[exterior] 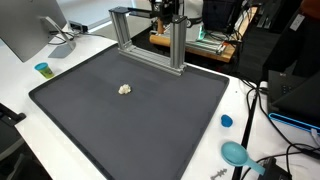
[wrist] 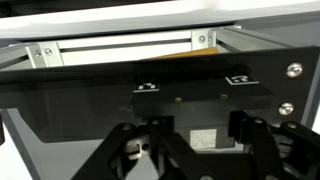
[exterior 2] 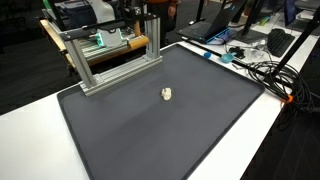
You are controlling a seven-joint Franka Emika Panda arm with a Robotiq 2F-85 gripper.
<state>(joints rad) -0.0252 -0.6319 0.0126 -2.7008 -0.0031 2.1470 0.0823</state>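
Tool (wrist: 195, 150) up at the far aluminium frame (exterior: 178, 45), fingers look spread and empty (wrist view murky). White lump (exterior: 124, 89) sits alone mid dark mat (exterior: 100, 130) on bench (exterior: 20, 85), so reachable from any side.

A dark grey mat (exterior: 130, 120) covers most of the bench (exterior 2: 30, 115). Its surface is matt and even, like rubber or foam, while the bench around it is smooth, white and faintly glossy. The frame (exterior: 150, 40) at the mat's far edge is silvery extruded metal with a dull brushed finish. The small whitish lump (exterior: 125, 89) looks crumpled and rough, but whether it is paper or cloth cannot be told. The blue cap (exterior: 226, 121) and the teal scoop (exterior: 236, 153) look like smooth plastic. In the wrist view, a dark glossy panel (wrist: 100, 100) carries bright metal screws (wrist: 293, 70). The tool (wrist: 195, 160) is matt black.
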